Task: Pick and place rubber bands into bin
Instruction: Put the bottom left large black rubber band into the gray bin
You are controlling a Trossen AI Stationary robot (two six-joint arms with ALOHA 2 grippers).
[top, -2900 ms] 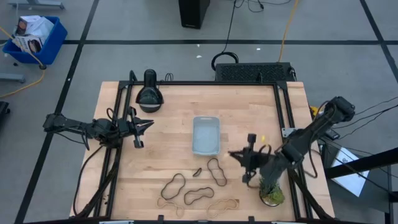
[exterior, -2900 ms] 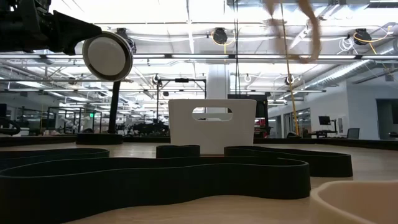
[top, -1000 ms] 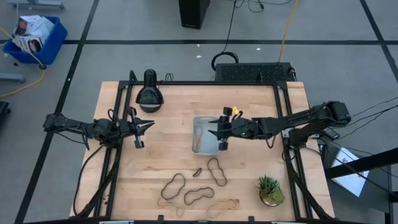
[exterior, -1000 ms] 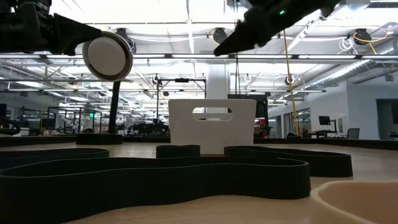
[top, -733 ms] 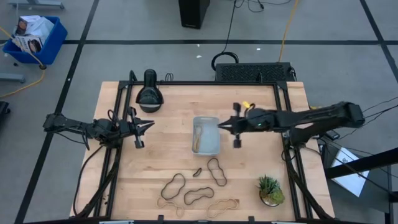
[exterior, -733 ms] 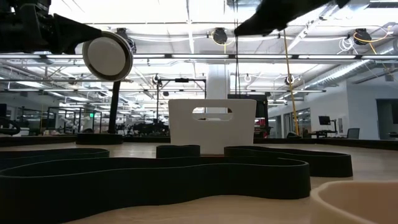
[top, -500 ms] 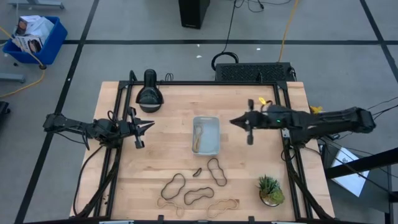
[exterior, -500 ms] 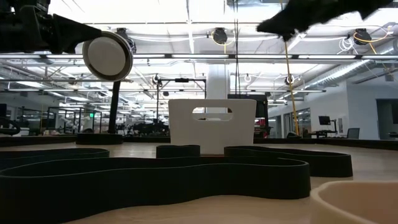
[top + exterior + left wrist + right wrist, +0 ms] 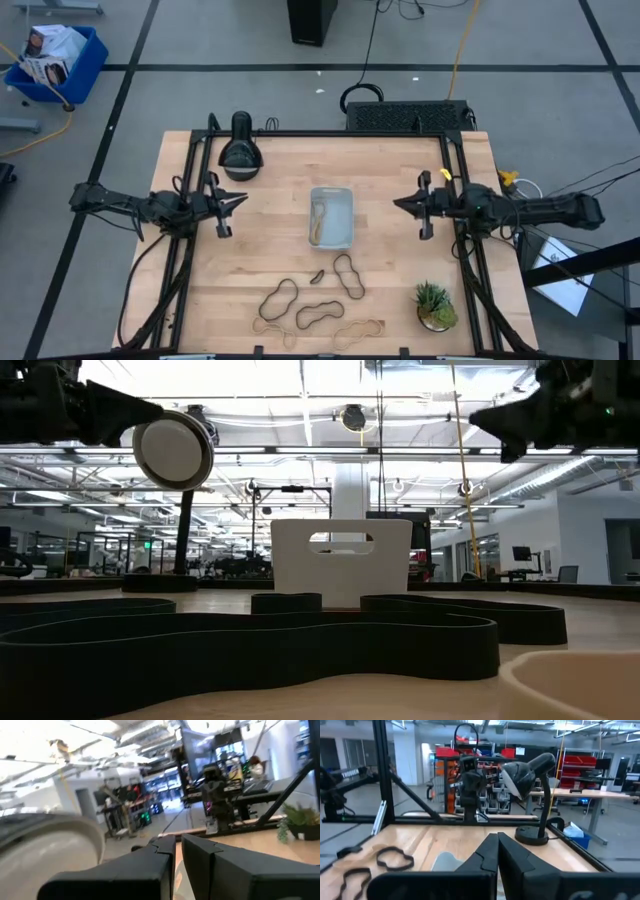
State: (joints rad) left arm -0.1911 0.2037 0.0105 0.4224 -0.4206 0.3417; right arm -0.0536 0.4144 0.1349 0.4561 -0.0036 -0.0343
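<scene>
While our right gripper hangs clenched and empty over the wooden table, an open workshop stretches behind.

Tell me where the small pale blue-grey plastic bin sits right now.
In the high view, the pale blue-grey plastic bin sits mid-table between both arms, a tan rubber band inside, the dark rubber bands just nearer the front edge.

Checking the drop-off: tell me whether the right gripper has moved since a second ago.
Yes. The right gripper was over the bin; it has pulled back toward the table's right edge, shut and empty.
</scene>
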